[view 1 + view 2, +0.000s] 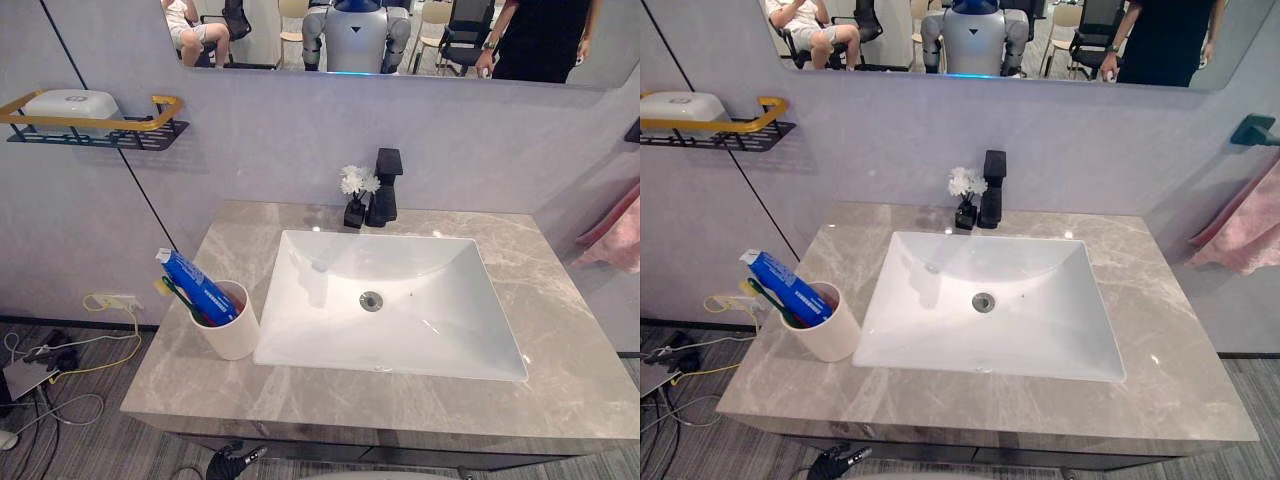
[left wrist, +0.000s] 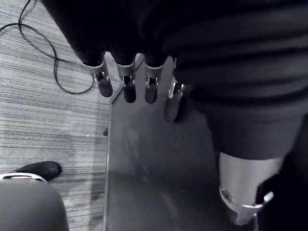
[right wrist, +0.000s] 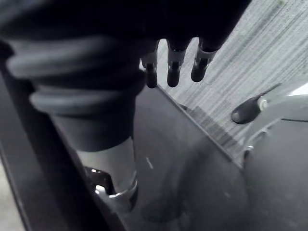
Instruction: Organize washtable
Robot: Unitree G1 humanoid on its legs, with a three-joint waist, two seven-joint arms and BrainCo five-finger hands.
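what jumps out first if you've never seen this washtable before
The white rectangular sink set in the grey marble countertop draws the eye first, with a black faucet and a small vase of white flowers at its back edge. Left of the sink stands a white cup holding a blue toothpaste tube and a green toothbrush, and a pink towel hangs on the wall at the right.

Grey marble washtable (image 1: pixel 560 330); white cup (image 1: pixel 232 335) front left; flower vase (image 1: pixel 354 212) beside faucet (image 1: pixel 385 190).
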